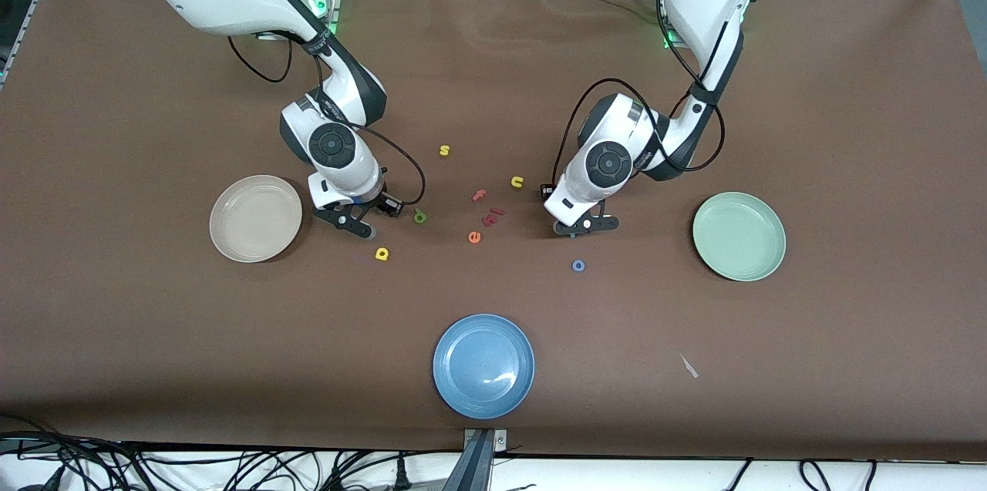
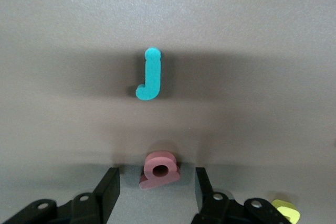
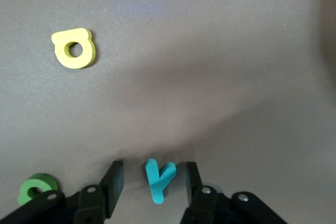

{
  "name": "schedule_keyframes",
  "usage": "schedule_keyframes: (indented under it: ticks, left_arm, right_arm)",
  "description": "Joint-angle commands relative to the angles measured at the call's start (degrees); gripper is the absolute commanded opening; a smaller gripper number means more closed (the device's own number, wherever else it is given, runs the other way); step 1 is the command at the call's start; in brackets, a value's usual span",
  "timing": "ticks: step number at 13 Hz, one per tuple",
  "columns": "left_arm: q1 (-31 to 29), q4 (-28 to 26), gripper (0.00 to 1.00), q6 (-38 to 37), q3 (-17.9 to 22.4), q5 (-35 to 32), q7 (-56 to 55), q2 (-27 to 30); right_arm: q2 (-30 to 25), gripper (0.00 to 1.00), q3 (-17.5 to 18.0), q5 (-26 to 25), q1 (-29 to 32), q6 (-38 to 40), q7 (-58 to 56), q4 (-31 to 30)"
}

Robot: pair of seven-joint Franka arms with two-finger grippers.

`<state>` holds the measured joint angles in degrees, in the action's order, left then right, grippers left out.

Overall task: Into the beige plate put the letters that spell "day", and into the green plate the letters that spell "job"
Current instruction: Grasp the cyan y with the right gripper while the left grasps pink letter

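My right gripper [image 1: 356, 223] is down on the table beside the beige plate [image 1: 255, 218]. It stands open [image 3: 154, 171] around the teal y [image 3: 159, 179], with a gap on each side. Close by lie the yellow looped letter [image 3: 74, 48] [image 1: 382, 253] and the dark green letter [image 3: 35, 188] [image 1: 419, 216]. My left gripper [image 1: 586, 226] is low toward the green plate [image 1: 739, 236]. It is open [image 2: 156, 177] with the pink b [image 2: 160, 170] between its fingers, untouched. The teal j [image 2: 149, 74] lies just ahead of it. The blue o [image 1: 577, 266] lies nearer the front camera. Both plates are empty.
Between the arms lie a yellow s [image 1: 444, 150], a yellow c [image 1: 517, 183], a pink f [image 1: 480, 196], an orange e [image 1: 474, 237] and a small red piece [image 1: 490, 217]. An empty blue plate [image 1: 483, 365] sits near the table's front edge.
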<state>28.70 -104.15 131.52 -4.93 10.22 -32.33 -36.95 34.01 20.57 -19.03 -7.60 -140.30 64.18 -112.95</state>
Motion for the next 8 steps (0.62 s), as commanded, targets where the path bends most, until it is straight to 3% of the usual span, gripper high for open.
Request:
schedule_keyframes:
  ticks: [1, 2, 8]
  left_arm:
    - [0.13, -1.14, 0.64, 0.93, 0.27, -1.17, 0.69, 1.09]
    - [0.13, -1.14, 0.57, 0.93, 0.27, -1.17, 0.69, 1.09]
    - [-0.04, -0.70, 0.48, 2.24, 0.36, -1.17, 0.69, 0.65]
  right_arm:
    - [0.44, 0.49, 0.17, -1.36, 0.22, -0.33, 1.12, -0.16]
    - [0.53, 0.45, 0.17, -1.36, 0.22, -0.33, 1.12, -0.34]
    - [0.44, 0.10, 0.18, -1.10, 0.22, -0.33, 1.30, -0.25]
